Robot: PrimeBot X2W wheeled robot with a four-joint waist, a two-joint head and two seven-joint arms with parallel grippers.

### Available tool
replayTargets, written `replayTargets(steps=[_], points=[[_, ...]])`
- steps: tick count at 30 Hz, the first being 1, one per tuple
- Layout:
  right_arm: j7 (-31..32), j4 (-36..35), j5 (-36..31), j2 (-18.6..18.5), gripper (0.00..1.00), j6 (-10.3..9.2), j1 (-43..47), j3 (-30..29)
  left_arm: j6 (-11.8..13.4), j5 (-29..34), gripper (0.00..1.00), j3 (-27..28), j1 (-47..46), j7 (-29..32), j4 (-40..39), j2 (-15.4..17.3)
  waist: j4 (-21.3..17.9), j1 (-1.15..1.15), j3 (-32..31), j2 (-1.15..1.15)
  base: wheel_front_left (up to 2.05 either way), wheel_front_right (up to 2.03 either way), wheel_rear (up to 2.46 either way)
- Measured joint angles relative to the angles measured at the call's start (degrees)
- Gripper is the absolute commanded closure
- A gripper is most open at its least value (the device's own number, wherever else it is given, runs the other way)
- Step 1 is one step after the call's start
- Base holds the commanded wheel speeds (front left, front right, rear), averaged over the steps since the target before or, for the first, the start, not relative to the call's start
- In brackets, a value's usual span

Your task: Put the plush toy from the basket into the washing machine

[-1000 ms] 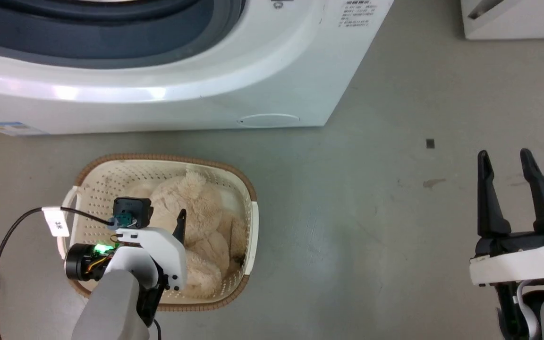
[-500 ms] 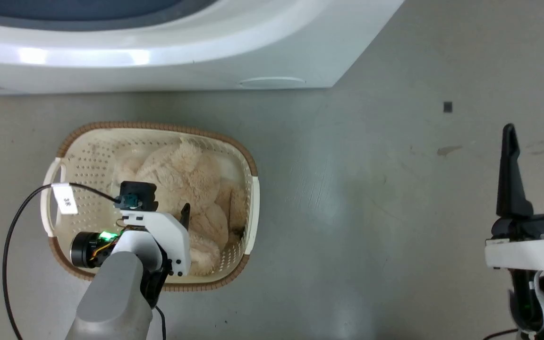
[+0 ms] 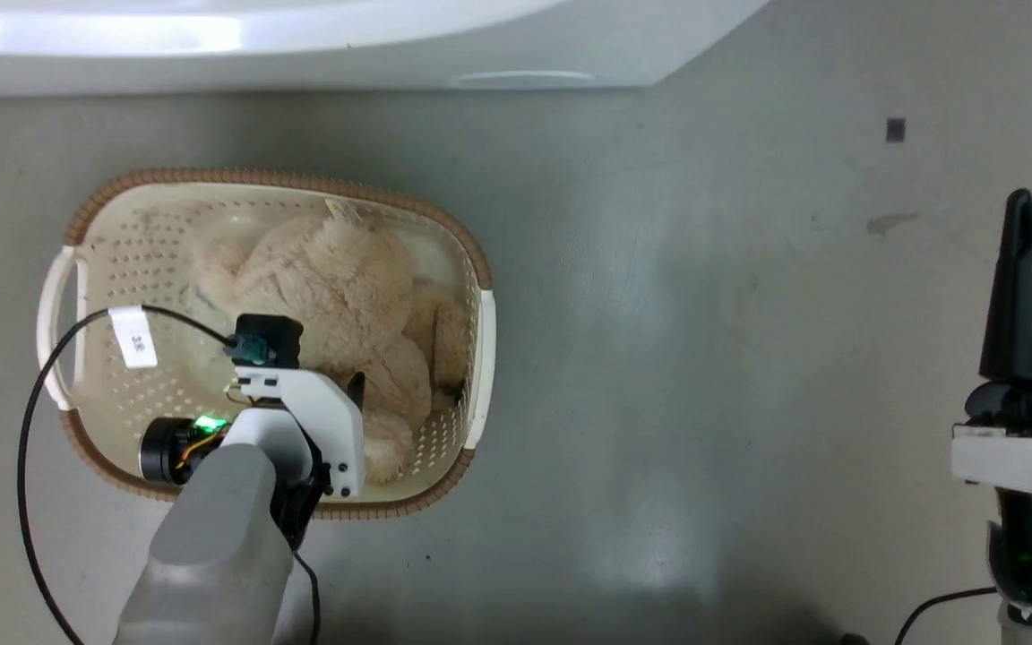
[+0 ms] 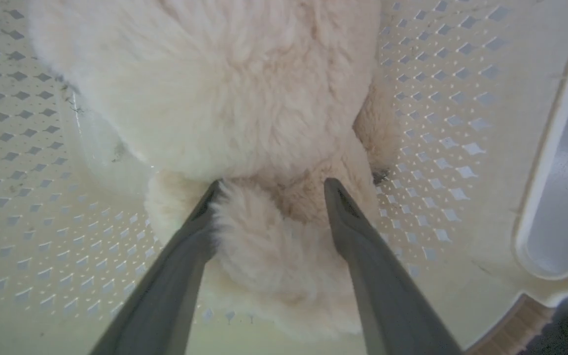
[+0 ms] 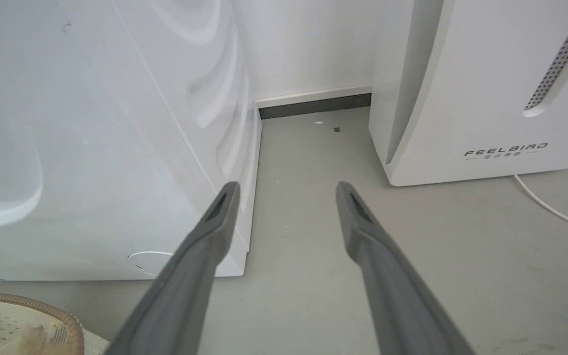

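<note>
Near: left gripper (image 4: 272, 195) sits low inside the basket (image 3: 478, 269), jaws wide, straddling a stubby limb of the plush toy (image 3: 328, 287), which lies in the basket. Right gripper (image 5: 286, 195) is above the floor (image 3: 704, 358), jaws wide, empty. Beyond: the washing machine (image 5: 116, 123).

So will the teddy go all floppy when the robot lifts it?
Probably floppy: the plush toy lies slumped and curled against the basket wall, so its limbs would likely dangle. It looks light for its size, all fluff. The fur seems grippy rather than slippery, and the left tool straddles a stubby limb, which may squash when squeezed.
</note>
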Motion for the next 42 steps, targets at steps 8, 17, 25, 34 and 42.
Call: replayTargets(steps=[8,17,25,34,42], points=[[-0.97,-0.86,1.55,0.0,0.0,0.0,-1.1,-0.43,-0.01,-1.63,0.0,-1.36,-4.22,0.19,4.57,-0.22,0.11,0.0,4.17,0.0,0.0,0.0,0.0],[-2.07,-1.64,3.03,0.0,0.0,0.0,-2.56,-0.45,-0.05,-3.32,0.0,-3.05,-8.5,0.51,9.37,-0.07,-0.12,0.0,8.06,0.0,0.0,0.0,0.0],[-2.85,-1.71,4.69,-0.01,0.0,0.0,-3.66,-0.57,-1.09,-4.66,1.0,-4.95,-11.94,0.73,13.5,0.67,-0.68,-0.01,10.32,0.0,0.0,0.0,0.0],[-3.99,-0.27,6.39,0.0,0.0,0.0,-4.98,-0.41,-2.03,-6.97,1.0,-6.27,-13.89,-1.19,18.33,1.33,-1.31,0.0,9.86,0.0,0.0,0.0,0.0],[-4.0,4.77,8.09,-0.01,0.0,0.0,-4.3,1.23,-2.94,-7.03,1.0,-7.43,-8.1,-4.17,19.36,1.48,-1.67,0.0,1.87,0.0,0.0,0.0,0.0]])
